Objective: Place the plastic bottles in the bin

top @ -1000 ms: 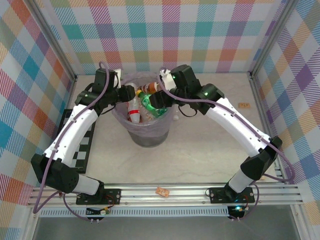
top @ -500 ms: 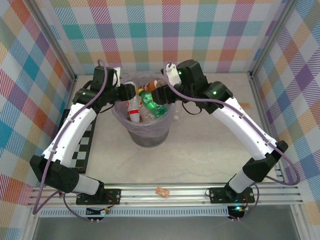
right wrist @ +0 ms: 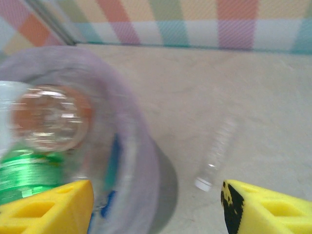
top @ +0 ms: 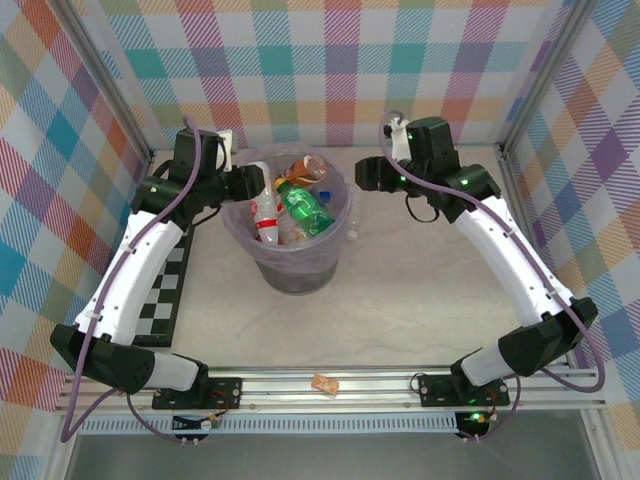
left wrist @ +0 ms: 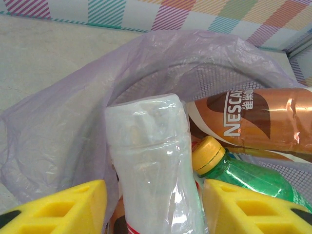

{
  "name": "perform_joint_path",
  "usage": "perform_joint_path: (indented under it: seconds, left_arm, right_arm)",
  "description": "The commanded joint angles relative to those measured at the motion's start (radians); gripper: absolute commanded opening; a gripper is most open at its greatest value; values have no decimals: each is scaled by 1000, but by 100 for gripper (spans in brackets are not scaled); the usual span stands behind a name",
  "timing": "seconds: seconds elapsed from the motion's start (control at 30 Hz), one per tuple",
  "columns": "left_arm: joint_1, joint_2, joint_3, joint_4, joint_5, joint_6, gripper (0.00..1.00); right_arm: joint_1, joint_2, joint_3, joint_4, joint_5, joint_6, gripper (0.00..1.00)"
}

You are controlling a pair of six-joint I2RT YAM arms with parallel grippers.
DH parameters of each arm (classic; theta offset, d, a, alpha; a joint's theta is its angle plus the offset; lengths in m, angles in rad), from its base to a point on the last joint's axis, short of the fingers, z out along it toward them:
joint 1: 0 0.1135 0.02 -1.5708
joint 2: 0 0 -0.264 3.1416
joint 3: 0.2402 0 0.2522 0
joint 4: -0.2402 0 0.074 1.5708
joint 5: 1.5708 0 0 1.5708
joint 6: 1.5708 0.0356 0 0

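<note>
Your left gripper point(left wrist: 153, 207) sits at the left rim of the bin point(top: 300, 272), its jaws closing around a clear bottle point(left wrist: 151, 146) that leans beside the green bottle point(left wrist: 243, 178) and brown Nescafe bottle point(left wrist: 258, 122) inside. Your right gripper point(right wrist: 156, 204) hangs just right of the bin, jaws apart and empty; a small clear bottle point(right wrist: 214, 156) lies on the table point(right wrist: 234, 87) near the bin's right side

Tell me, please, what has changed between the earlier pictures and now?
The right gripper drew back from above the bin to its right side, jaws open and empty. The left gripper stayed at the left rim, jaws closing around the clear bottle.
</note>
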Motion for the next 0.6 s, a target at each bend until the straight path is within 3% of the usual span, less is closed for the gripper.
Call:
perform_joint_path:
  seconds: [0.0,0.2,0.3,0.57]
  left_arm:
    - [-7,-9,-31,16,18,3,52]
    - [-8,16,-76,55,52,-18,48]
    - [-13,32,-94,73,64,-29,47]
    - [-19,55,-151,123,82,-59,46]
  right_arm:
    - [-49,3,-84,70,-8,106,72]
    - [-69,95,-130,61,65,247,70]
    - [-70,187,-94,39,44,277,69]
    - [-70,368,-54,156,49,354,66]
